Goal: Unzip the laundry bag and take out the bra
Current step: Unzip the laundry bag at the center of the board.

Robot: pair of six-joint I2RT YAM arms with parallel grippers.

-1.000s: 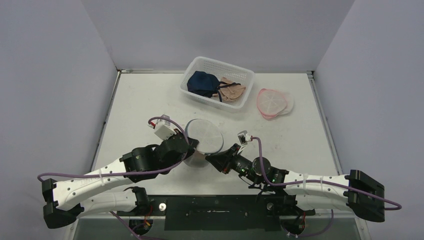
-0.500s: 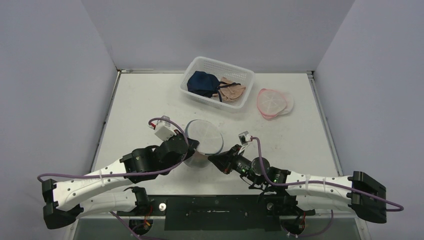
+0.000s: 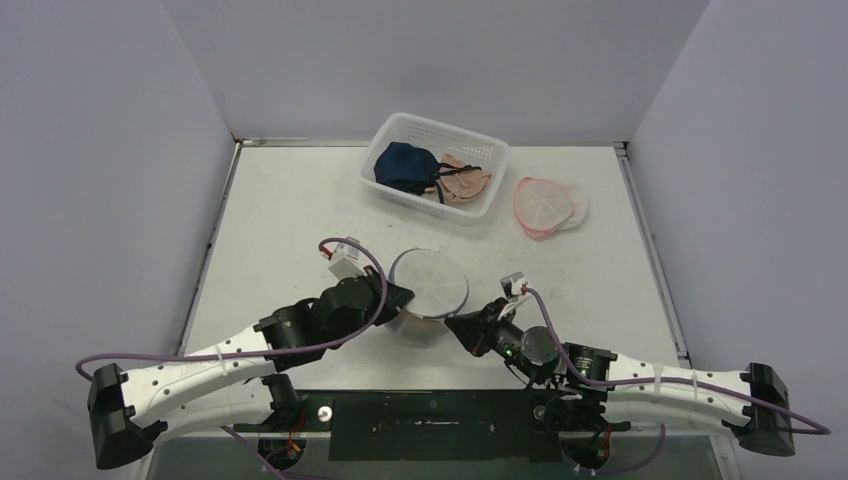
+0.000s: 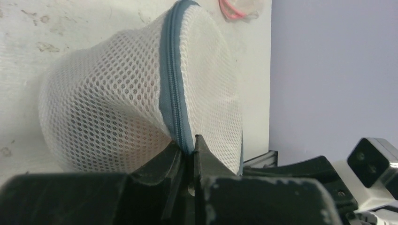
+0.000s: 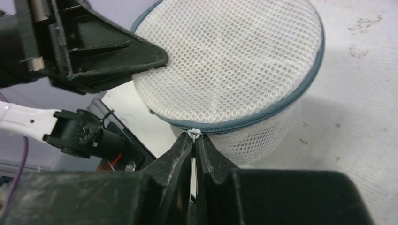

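Two robot arms meet over a white mesh laundry bag (image 3: 428, 285) near the front middle of the table (image 3: 290, 220); we see the bag standing between them, its round top turned up towards the overhead camera.

The left gripper (image 4: 187, 147) comes in from the bag's left side; its jaws are pressed together on the blue-grey zip (image 4: 170, 84) where the band runs round the bag's top rim, with mesh bulging on either side of the pinch.

The right gripper (image 5: 193, 140) reaches in from the bag's near right; its jaws are closed on the small white zip pull (image 5: 194, 133) at the top rim; along the stretch we can see, the zip is closed.

What lies inside the mesh we cannot make out; we cannot tell whether the bra is in there.

At the far side of the table sits a white basket (image 3: 450, 127) holding a navy garment (image 3: 403, 165) and a beige garment (image 3: 463, 184); just beside it, to the right, lies a flat pink-rimmed mesh disc (image 3: 545, 203), well apart from both arms.
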